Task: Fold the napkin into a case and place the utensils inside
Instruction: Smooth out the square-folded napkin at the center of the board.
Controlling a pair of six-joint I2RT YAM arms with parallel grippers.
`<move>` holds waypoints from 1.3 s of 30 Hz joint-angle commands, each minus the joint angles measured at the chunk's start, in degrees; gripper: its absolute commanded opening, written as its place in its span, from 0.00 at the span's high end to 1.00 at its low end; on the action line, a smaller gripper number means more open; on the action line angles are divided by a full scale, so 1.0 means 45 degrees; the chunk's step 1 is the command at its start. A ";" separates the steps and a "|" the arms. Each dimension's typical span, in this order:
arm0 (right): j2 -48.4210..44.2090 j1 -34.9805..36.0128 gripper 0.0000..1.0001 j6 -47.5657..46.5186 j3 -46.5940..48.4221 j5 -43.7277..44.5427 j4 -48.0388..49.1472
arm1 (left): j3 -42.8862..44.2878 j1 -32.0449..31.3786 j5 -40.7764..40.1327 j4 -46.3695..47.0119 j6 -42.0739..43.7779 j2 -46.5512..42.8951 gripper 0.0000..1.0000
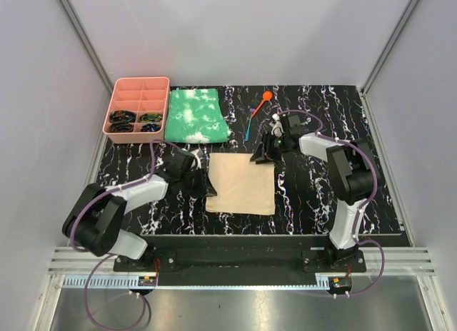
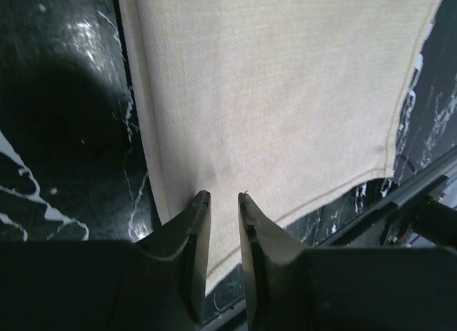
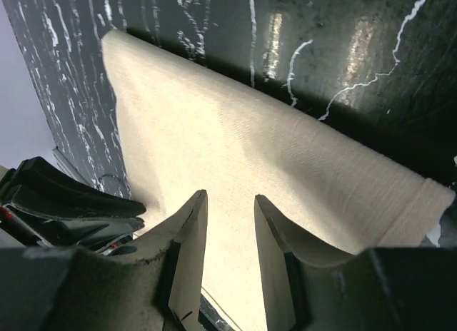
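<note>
Plainly the job is at its start. The napkin (image 1: pixel 241 182) lies spread on the dark marbled bench (image 1: pixel 307 202), roughly square from above, with no case shape to it. Its edges look doubled in both wrist views, but whether that is a hem or a first fold cannot be told.

The left tool (image 2: pixel 223 199) sits low over the napkin's left edge. Its jaws are a narrow gap apart, and the cloth shows flat beneath them rather than caught between them. The right tool (image 3: pixel 228 199) hangs over the far right corner of the napkin with its jaws spread a little wider, also holding nothing. Judging by this, both are lined up to take hold of the cloth for a fold.

The orange spoon (image 1: pixel 266 96) and the blue utensil (image 1: pixel 248 128) lie close together on the bench beyond the napkin, clear of it and just right of the green-and-white cloth (image 1: pixel 196 115). A pink divided tray (image 1: pixel 137 85) stands at the far left.

What is left, then, is nearly all of it: gripping the napkin, folding it into a pocket, then fetching each utensil and slipping it inside.
</note>
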 commanded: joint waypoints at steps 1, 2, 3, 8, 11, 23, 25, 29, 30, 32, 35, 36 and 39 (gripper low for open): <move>-0.0878 -0.0220 0.58 -0.0599 -0.0143 0.0332 -0.0137 | -0.0229 -0.0099 0.0401 -0.0449 0.0015 -0.1407 0.74; -0.0799 -0.0356 0.59 -0.0599 -0.0182 0.0332 -0.0118 | -0.0422 -0.0119 0.0499 -0.0449 -0.0024 -0.1621 0.74; -0.0702 -0.0435 0.59 -0.0638 -0.0182 0.0293 -0.0137 | -0.0560 -0.0100 0.0616 -0.0410 -0.0121 -0.1720 0.74; 0.0099 -0.0747 0.60 -0.0872 -0.0104 0.0624 -0.0118 | -0.2313 -0.0119 0.0402 0.0427 -0.0356 -0.1684 0.76; 0.0295 -0.0826 0.60 -0.1106 -0.0026 0.1073 -0.0332 | -0.3138 -0.0119 -0.0122 0.1055 -0.0358 -0.1177 0.78; -0.2593 -0.0612 0.39 -0.1791 -0.0474 0.3006 -0.3200 | -0.2906 -0.0646 -0.0008 -0.1207 -0.0552 -0.5078 0.66; -0.3296 -0.0397 0.31 -0.1557 -0.0766 0.3494 -0.3631 | -0.2517 -0.0627 -0.0143 -0.1561 -0.0494 -0.5663 0.58; -0.4585 -0.0104 0.22 0.0313 -0.2132 0.3303 -0.3888 | -0.1618 -0.0627 -0.1019 -0.2263 0.0363 -0.5219 0.53; -0.5226 -0.0045 0.23 0.0570 -0.2831 0.2856 -0.3791 | -0.1481 -0.0646 -0.1217 -0.2304 0.0482 -0.4966 0.53; -0.5932 0.0402 0.27 0.1271 -0.3499 0.2793 -0.3692 | -0.1381 -0.0627 -0.1898 -0.1937 0.0678 -0.4301 0.63; -0.7358 0.0755 0.32 0.1899 -0.4691 0.2794 -0.3731 | -0.1907 -0.0626 -0.1826 -0.0865 0.0523 -0.3695 0.67; -0.7980 0.0814 0.36 0.1998 -0.5274 0.2638 -0.3789 | -0.2083 -0.0685 -0.1805 -0.0589 0.0464 -0.3558 0.68; -0.9094 0.0892 0.47 0.2427 -0.6465 0.2617 -0.3985 | -0.2727 -0.0782 -0.1532 -0.0060 0.0172 -0.2953 0.73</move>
